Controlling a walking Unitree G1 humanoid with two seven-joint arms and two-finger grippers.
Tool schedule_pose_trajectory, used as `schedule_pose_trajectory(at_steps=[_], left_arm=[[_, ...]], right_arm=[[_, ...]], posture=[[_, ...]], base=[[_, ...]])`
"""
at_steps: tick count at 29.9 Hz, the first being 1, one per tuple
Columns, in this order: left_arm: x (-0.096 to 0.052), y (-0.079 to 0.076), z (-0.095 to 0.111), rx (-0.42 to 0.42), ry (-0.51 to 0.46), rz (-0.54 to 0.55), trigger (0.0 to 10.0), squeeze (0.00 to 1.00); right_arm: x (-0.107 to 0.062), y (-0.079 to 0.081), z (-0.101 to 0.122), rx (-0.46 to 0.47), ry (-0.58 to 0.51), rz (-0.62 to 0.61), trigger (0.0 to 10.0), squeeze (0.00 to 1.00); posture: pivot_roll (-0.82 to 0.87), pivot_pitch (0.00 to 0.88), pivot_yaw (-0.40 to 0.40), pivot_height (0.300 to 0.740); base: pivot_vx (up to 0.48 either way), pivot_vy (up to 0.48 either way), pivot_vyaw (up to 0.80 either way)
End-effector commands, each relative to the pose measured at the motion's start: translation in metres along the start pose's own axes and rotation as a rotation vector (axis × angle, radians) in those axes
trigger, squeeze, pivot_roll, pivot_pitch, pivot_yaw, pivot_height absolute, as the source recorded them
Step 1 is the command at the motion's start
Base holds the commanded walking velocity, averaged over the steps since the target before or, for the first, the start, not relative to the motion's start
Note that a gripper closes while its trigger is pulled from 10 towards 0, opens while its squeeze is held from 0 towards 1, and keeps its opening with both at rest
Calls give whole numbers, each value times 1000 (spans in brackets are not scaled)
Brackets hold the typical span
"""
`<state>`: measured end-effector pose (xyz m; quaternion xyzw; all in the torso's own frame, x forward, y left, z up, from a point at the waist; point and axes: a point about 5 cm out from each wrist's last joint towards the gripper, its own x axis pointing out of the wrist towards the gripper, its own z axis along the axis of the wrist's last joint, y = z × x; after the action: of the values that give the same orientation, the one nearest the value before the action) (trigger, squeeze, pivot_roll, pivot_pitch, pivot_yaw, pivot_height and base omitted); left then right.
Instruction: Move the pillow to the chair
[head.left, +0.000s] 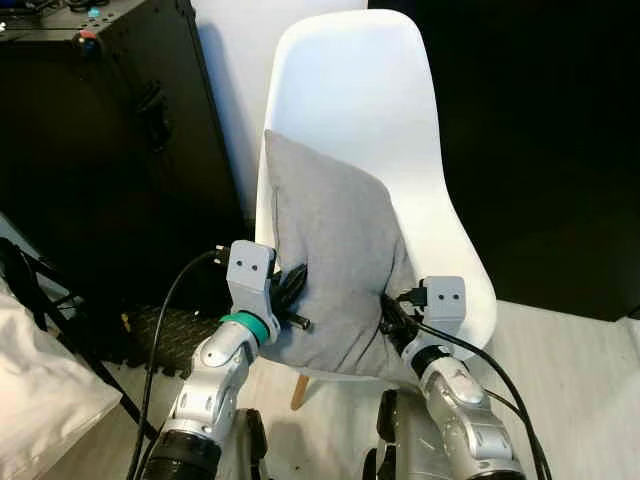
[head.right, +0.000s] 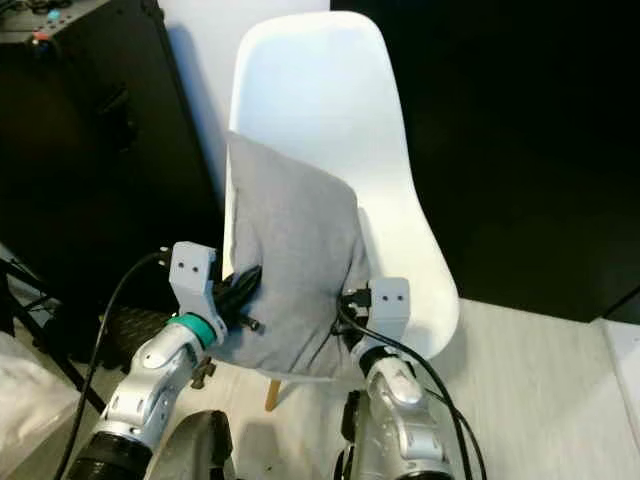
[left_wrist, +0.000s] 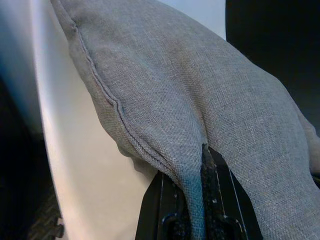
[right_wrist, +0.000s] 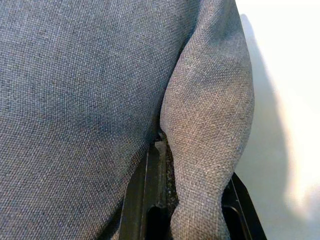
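Note:
A grey fabric pillow (head.left: 330, 255) is held upright over the seat of a white plastic chair (head.left: 360, 90). My left gripper (head.left: 292, 292) is shut on the pillow's lower left edge. My right gripper (head.left: 392, 318) is shut on its lower right corner. In the left wrist view the grey cloth (left_wrist: 200, 115) is bunched between the black fingers (left_wrist: 212, 200), with the white chair shell (left_wrist: 75, 150) beside it. In the right wrist view a fold of the pillow (right_wrist: 210, 130) is pinched between the fingers (right_wrist: 142, 195).
A tall black case (head.left: 110, 150) stands left of the chair. White bedding (head.left: 40, 390) lies at the lower left, with black cables (head.left: 60, 300) near it. A black panel (head.left: 540, 150) fills the right background. The floor (head.left: 580, 370) at right is pale wood.

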<state>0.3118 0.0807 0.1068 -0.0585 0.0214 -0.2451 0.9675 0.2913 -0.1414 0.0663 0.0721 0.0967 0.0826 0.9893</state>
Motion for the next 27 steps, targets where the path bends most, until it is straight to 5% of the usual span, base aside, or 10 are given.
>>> schedule_pose_trajectory(at_steps=[1,7,10,17,18,21,22,27], left_arm=[[7,-19,4,10,17,-148,10000,0],[11,-29,3,-55,53,-242,10000,0],[9,-49,-4,-89,124,-412,10000,0],[8,-55,-9,-85,146,-448,10000,0],[14,-55,-9,-78,134,-380,10000,251],[17,-55,-7,-74,115,-333,10000,251],[20,-57,-3,-84,91,-309,10000,1000],[23,-58,4,-105,62,-311,10000,1000]], right_arm=[[2,-2,-9,-37,70,1,10000,0],[3,-8,-15,-70,146,-1,10000,0],[1,-14,-27,-104,262,-7,10000,0],[0,-17,-32,-113,292,-24,10000,0],[0,-25,-27,-85,260,-90,10000,894],[-1,-33,-22,-66,223,-152,10000,894],[-1,-41,-12,-61,167,-221,10000,1000],[-1,-51,3,-59,88,-301,10000,1000]], posture=[[-11,48,136,591],[-12,54,140,591],[-13,75,147,591],[-13,75,147,591],[-17,78,146,591],[-17,77,145,591],[-16,76,144,591],[-16,72,142,591]], base=[[0,0,0],[0,0,0],[0,0,0],[0,0,0],[0,0,0],[0,0,0],[0,0,0],[0,0,0]])
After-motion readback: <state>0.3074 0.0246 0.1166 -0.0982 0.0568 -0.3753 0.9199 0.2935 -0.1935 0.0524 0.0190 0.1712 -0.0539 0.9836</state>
